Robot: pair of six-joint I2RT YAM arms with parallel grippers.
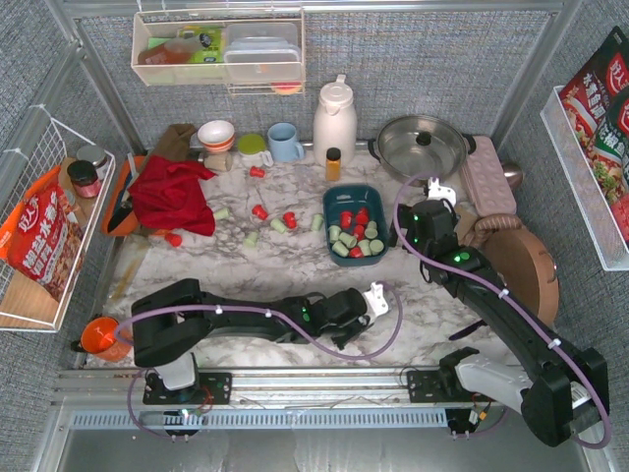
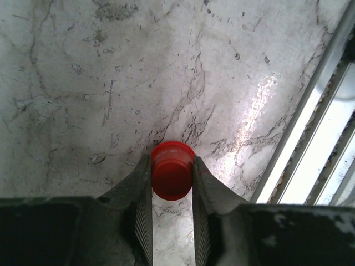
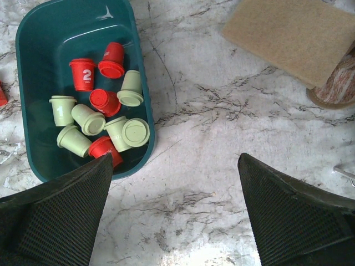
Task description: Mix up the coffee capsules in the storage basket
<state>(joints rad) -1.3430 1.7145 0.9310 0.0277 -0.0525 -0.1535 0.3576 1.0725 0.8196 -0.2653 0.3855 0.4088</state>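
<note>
The dark teal storage basket [image 1: 329, 202] sits right of the table's centre, holding several red and pale green coffee capsules [image 1: 354, 234]. The right wrist view shows the same basket [image 3: 55, 33] and capsules [image 3: 105, 102]. More capsules lie loose to its left, among them a red one [image 1: 259, 210] and a green one [image 1: 279, 225]. My left gripper [image 1: 378, 300] is low near the front edge, and in its wrist view it [image 2: 172, 160] is shut on a red capsule [image 2: 172, 177] lying on the marble. My right gripper [image 1: 437, 195] [image 3: 175, 158] hangs open over bare table just right of the basket.
A red cloth [image 1: 175, 194] lies at the back left. An amber bottle [image 1: 333, 163], white jug [image 1: 334, 120], blue mug [image 1: 285, 142] and lidded pot [image 1: 423, 146] line the back. A round wooden board [image 1: 526, 265] is at the right. The metal front rail [image 2: 310, 127] runs close to the left gripper.
</note>
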